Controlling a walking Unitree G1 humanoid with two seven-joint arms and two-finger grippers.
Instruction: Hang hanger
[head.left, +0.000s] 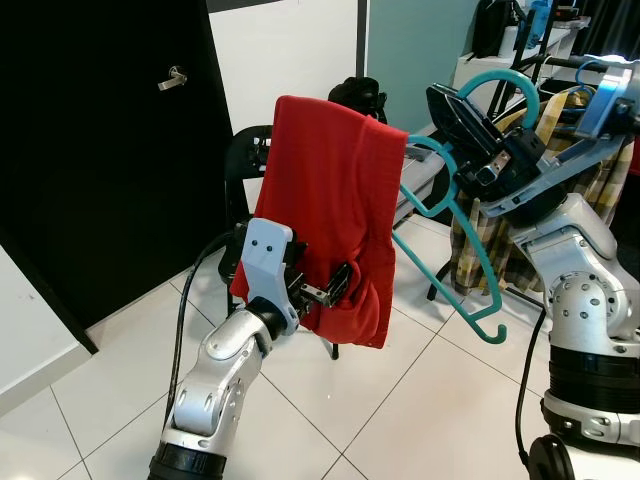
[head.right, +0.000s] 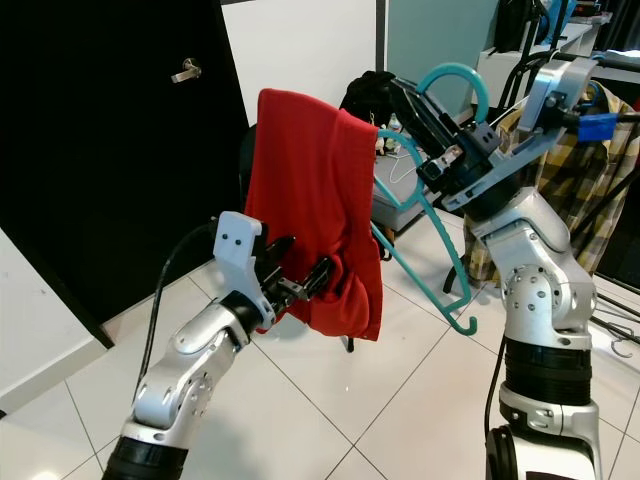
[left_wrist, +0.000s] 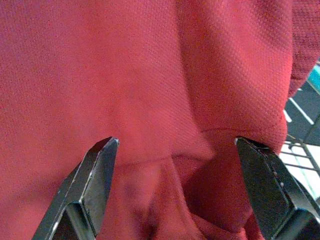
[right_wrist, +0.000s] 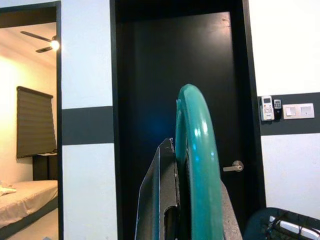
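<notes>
The teal plastic hanger, draped with a red knit shirt, is pinched at its hook by the right gripper; the left gripper, jaws spread, presses the shirt's lower folds.

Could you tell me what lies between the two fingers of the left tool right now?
Red cloth hanging from the teal hanger bulges between the open fingers of the left tool, seen in the left wrist view.

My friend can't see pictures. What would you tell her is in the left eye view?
A red cloth hangs over a teal hanger that the robot's right gripper holds up by its hook. The left gripper reaches into the cloth's lower part, jaws spread apart. Behind are a black door, a white tiled floor and a plaid garment on the right.
</notes>
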